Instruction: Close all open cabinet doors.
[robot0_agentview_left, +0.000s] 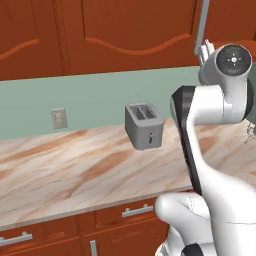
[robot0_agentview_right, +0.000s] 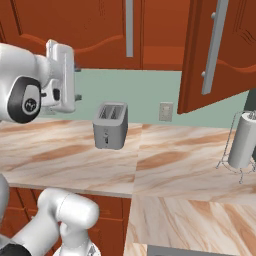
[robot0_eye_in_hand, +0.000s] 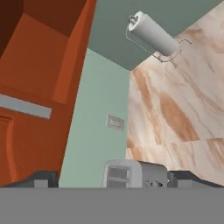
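Right base view gives me one tall glossy reddish-brown wall-cabinet door (robot0_agentview_right: 220, 55) swung open above the marbled counter (robot0_agentview_right: 175, 170), right of the silver toaster (robot0_agentview_right: 110, 125); I judge it remains to close, its neighbour (robot0_agentview_right: 100, 30) being flush. My gripper (robot0_agentview_right: 75, 82) hangs well apart; its jaws are open.

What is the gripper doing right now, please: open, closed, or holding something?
Gripper: open, holding nothing; its fingertips stand wide apart, with the toaster showing between them and the open cabinet door off to one side.
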